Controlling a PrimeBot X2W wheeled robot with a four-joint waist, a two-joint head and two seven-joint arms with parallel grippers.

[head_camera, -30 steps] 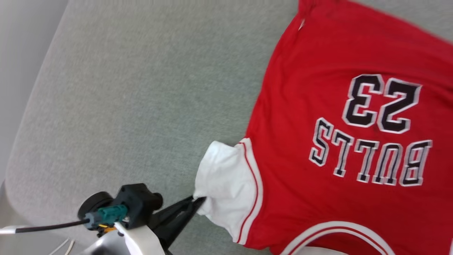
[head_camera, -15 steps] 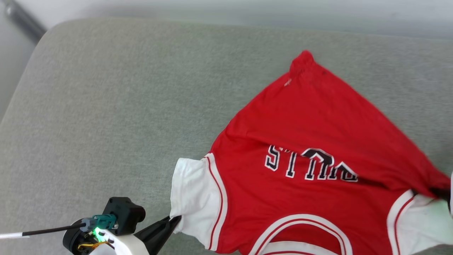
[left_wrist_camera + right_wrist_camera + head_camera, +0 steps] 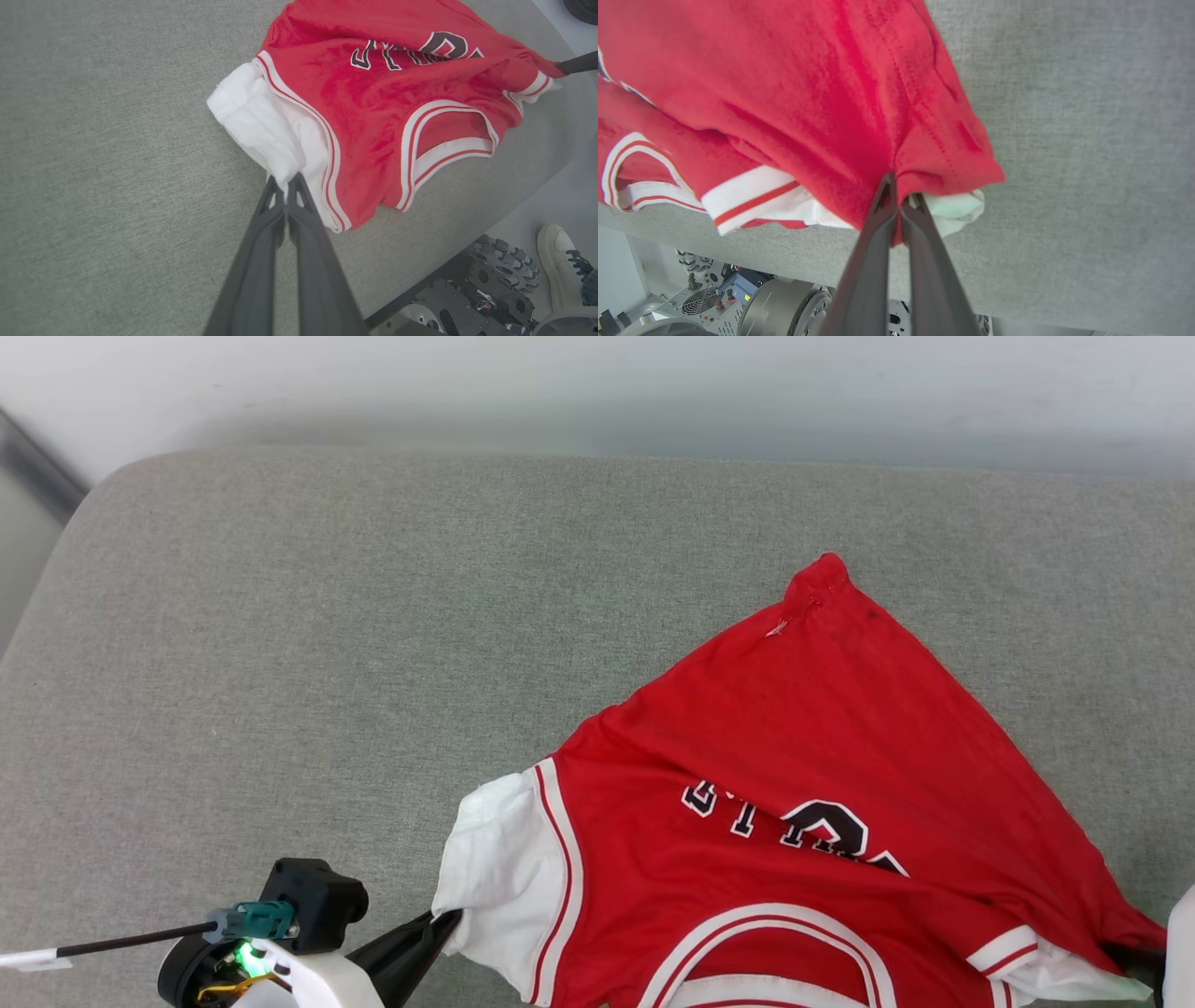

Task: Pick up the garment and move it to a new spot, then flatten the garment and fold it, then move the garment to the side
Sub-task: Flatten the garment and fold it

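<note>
The left gripper [image 3: 282, 179] has its two long dark fingers pressed together on the outer edge of the white short sleeve [image 3: 261, 126], which bunches into a point where it is pinched. The right gripper [image 3: 899, 186] is likewise closed, nipping a gathered fold of red cloth with a scrap of the other white sleeve [image 3: 775, 196] tucked just beside the fingertips.

Between the two grips hangs the garment [image 3: 794, 756], a red jersey-style T-shirt with white sleeves and red-and-white striped trim. It lies on the grey-green woven fabric cushion [image 3: 327, 663], in the cushion's right half. Its shoulders and striped neckline [image 3: 775, 943] are drawn up slightly at the cushion's front edge. The body trails back toward the middle of the cushion and narrows to one hem corner [image 3: 826, 574], the point of the shirt farthest from that front edge. A fold runs across the chest, so the black, white-outlined block lettering [image 3: 794, 821] is partly hidden and cannot be read whole.

In the head view the left gripper [image 3: 448, 919] sits at the cushion's front edge, left of the shirt, with its black wrist housing and a green light behind it. The cushion's left half is bare fabric. Beyond its front edge, the left wrist view shows the robot's dark wheeled base [image 3: 504, 275] and a person's white laced shoe [image 3: 558, 266] on the floor.
</note>
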